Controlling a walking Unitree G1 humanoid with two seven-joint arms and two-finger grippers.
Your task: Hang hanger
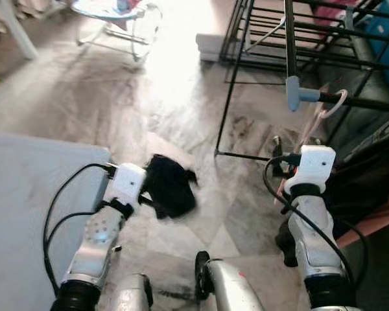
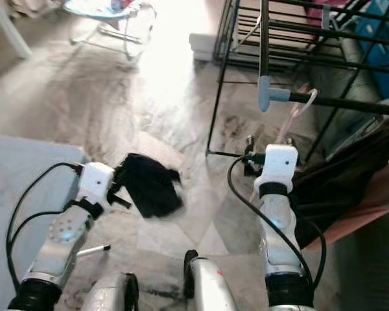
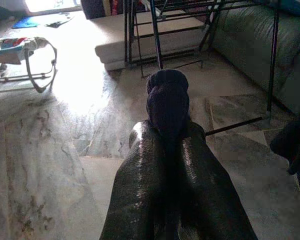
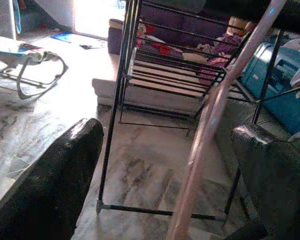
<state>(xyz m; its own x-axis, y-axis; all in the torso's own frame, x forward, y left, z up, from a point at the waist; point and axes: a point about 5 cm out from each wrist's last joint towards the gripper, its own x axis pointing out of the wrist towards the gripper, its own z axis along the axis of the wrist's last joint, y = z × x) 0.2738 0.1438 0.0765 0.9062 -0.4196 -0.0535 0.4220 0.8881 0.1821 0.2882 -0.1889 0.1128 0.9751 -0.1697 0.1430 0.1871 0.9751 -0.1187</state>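
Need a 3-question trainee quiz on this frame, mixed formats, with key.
1. True or false: the left gripper is shut on a dark cloth.
2. Where is the hook of the pink hanger? A) flat on the floor B) over a bar of the black drying rack C) on the bouncer seat
3. Fill in: the right gripper has its fingers ____, with the hanger's pink arm running between them.

Key: 1 true. 2 B. 3 open.

Head views downward; wrist views forward.
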